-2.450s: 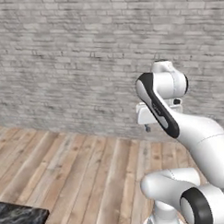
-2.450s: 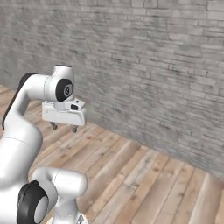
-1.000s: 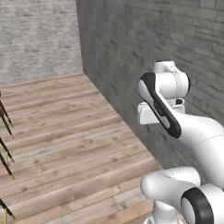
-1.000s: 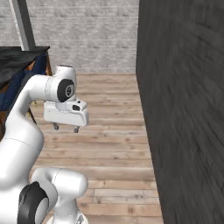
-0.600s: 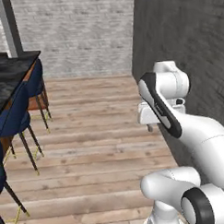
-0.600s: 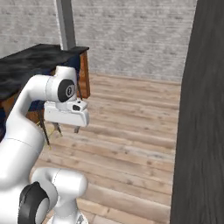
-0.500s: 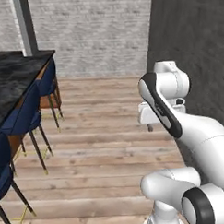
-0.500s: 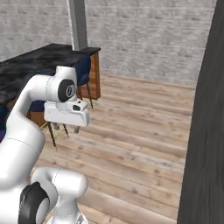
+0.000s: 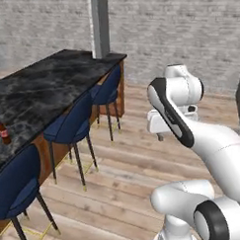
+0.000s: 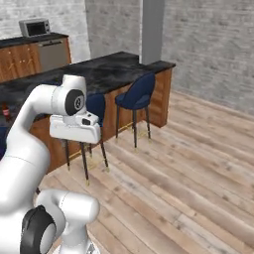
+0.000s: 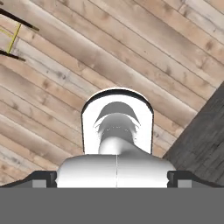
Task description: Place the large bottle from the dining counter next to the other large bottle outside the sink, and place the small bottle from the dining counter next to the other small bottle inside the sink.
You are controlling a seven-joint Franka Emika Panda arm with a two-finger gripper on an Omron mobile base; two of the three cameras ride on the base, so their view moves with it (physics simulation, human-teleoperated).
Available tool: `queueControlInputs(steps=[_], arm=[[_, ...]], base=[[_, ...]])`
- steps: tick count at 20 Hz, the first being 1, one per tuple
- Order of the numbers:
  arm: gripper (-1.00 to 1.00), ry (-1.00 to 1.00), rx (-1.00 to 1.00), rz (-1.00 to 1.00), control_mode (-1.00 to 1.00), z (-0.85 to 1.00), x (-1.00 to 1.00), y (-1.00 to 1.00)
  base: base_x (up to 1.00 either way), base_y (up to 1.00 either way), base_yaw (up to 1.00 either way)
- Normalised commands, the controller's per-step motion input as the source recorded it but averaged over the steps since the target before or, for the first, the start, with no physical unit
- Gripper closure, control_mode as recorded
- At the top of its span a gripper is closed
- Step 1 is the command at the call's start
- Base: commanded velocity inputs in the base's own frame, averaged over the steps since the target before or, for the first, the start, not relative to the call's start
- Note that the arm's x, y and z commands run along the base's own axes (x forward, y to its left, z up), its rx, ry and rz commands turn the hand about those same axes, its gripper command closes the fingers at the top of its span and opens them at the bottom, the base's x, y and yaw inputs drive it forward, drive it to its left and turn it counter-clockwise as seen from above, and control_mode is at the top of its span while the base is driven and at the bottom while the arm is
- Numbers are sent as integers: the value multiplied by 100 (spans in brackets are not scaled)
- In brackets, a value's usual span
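here, one small bottle (image 9: 3, 133) on the dining counter (image 9: 46, 90); three stools (image 9: 73, 125).

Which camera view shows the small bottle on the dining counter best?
The left base view: the small bottle stands upright on the dining counter, at the picture's left edge. In the right base view a dark shape at the far left may be a bottle; I cannot tell.

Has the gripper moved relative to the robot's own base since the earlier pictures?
No. The gripper hangs at the same spot against the robot's base; the dining counter has come into view because the base turned.
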Motion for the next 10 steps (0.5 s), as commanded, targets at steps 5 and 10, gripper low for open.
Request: queueControlInputs(steps=[5, 10], arm=[[-100, 0, 0, 0, 100, 0, 0, 0], [-100, 0, 0, 0, 100, 0, 0, 0]], base=[[100, -14, 63], [90, -9, 59]])
